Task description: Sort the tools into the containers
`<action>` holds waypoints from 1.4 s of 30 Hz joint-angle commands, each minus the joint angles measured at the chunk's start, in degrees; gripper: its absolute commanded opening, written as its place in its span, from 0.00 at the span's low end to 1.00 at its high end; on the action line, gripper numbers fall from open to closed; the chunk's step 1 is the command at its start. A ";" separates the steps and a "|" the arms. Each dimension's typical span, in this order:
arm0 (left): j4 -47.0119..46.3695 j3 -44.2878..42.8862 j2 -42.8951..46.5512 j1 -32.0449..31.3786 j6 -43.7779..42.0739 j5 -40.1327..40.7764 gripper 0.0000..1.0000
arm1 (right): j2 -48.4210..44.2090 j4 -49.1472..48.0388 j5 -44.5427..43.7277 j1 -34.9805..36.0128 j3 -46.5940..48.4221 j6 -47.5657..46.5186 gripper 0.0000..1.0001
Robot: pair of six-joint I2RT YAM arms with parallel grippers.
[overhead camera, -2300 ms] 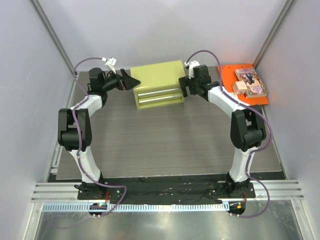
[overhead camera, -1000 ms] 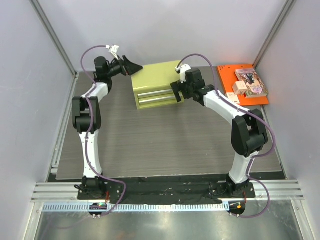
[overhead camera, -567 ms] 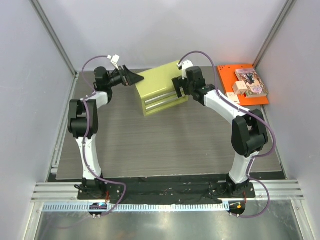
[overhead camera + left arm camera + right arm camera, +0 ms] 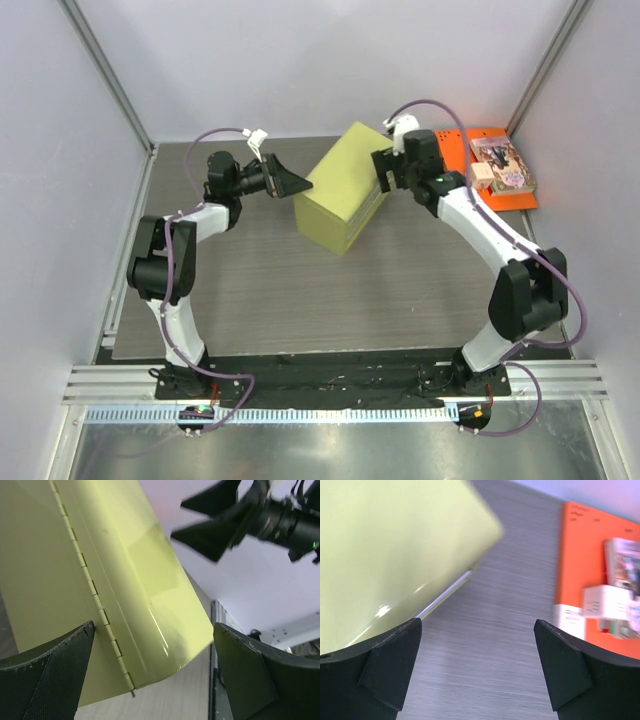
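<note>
Yellow-green tool chest [image 4: 345, 200] skewed corner-on toward the far edge of the table [image 4: 300, 290], between left gripper [image 4: 288, 184] and right gripper [image 4: 383, 174], both spread wide and clasping nothing, tips just beside its walls; touching or not, hard to tell. Could knock the chest more askew or tip it by pressing a corner off-centre, likely letting drawers slide out, or swing it into the orange tray [image 4: 455, 150] and boxes [image 4: 505, 165] at the far right corner. Open room toward the near edge and far left corner; tight only beside the tray.
</note>
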State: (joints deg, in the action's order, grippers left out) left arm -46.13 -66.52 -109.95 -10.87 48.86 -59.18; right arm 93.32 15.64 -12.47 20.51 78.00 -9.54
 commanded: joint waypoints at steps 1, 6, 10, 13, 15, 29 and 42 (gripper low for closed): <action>-4.41 0.08 6.15 -2.31 2.38 -3.24 1.00 | -6.48 -1.75 1.56 -6.52 -0.04 1.28 1.00; 0.32 -1.50 8.60 2.25 -1.29 3.53 1.00 | -1.57 -2.80 3.06 -14.53 3.46 4.96 1.00; 18.65 -3.87 13.09 5.51 -16.71 10.21 1.00 | 5.63 -4.47 6.83 -17.87 7.86 9.45 1.00; 32.83 -4.93 16.25 7.27 -27.63 15.40 1.00 | 12.13 -4.65 11.49 -19.02 12.17 14.63 1.00; 38.64 -3.44 17.92 8.15 -31.61 17.85 1.00 | 16.17 -4.74 14.90 -19.11 14.88 16.04 1.00; 44.55 11.84 34.88 15.27 -39.45 15.58 1.00 | 34.03 -6.50 33.29 -21.92 28.34 33.00 0.98; 45.95 14.66 39.37 16.67 -39.72 16.90 1.00 | 36.76 -9.05 42.61 -20.51 27.04 30.72 0.96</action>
State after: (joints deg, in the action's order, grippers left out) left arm -0.54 -52.62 -72.34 5.10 10.00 -42.63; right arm 130.78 8.91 23.59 -1.17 104.27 22.26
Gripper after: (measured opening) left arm 0.997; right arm 0.963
